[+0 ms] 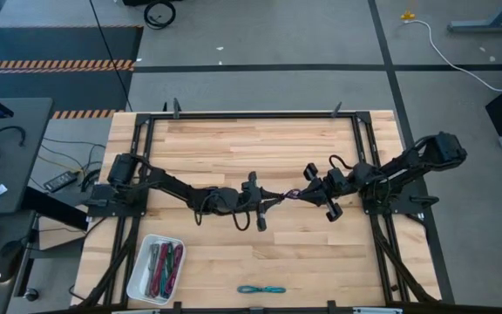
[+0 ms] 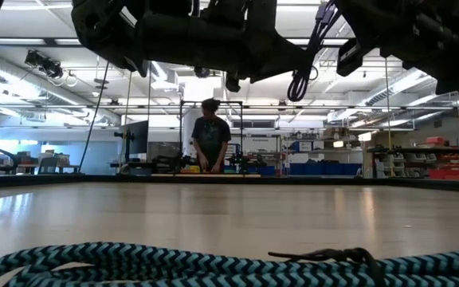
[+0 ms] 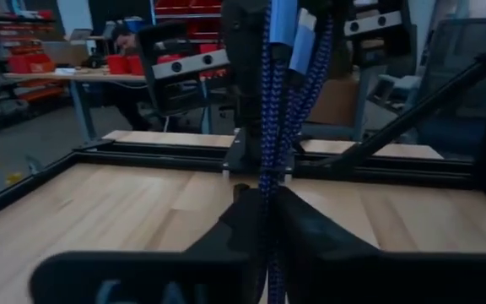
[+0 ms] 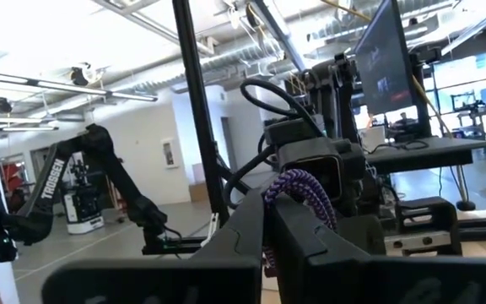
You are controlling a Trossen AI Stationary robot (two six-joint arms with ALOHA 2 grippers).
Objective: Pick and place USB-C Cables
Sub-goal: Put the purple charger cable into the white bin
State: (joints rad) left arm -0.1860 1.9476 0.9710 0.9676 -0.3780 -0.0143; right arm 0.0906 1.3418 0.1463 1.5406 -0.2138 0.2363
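A purple braided USB-C cable (image 1: 292, 194) spans the short gap between my two grippers, high above the middle of the table. My left gripper (image 1: 279, 199) is shut on one end and my right gripper (image 1: 302, 191) is shut on the other. The two grippers face each other, nearly fingertip to fingertip. A teal cable (image 1: 261, 289) lies flat on the table near the front edge and fills the foreground of the low view (image 2: 174, 263). Several more cable bundles (image 1: 166, 264) lie in the white tray (image 1: 138, 283) at the front left. My left gripper pinches the purple cable's strands (image 3: 267, 198) between its two shut fingers, coming level from the table's left. The strands run on from the fingertips to my right gripper (image 3: 287, 34), fairly straight and clear of the table. My right gripper pinches the cable's folded end between its two shut fingers, coming level from the table's right. A purple loop (image 4: 300, 190) sticks out past the fingertips toward my left gripper. The cable is clear of the table.
The dark metal frame (image 1: 251, 114) runs round the table's edges. Bare wood lies under and around the grippers. A person (image 2: 210, 131) stands at a bench far behind the table.
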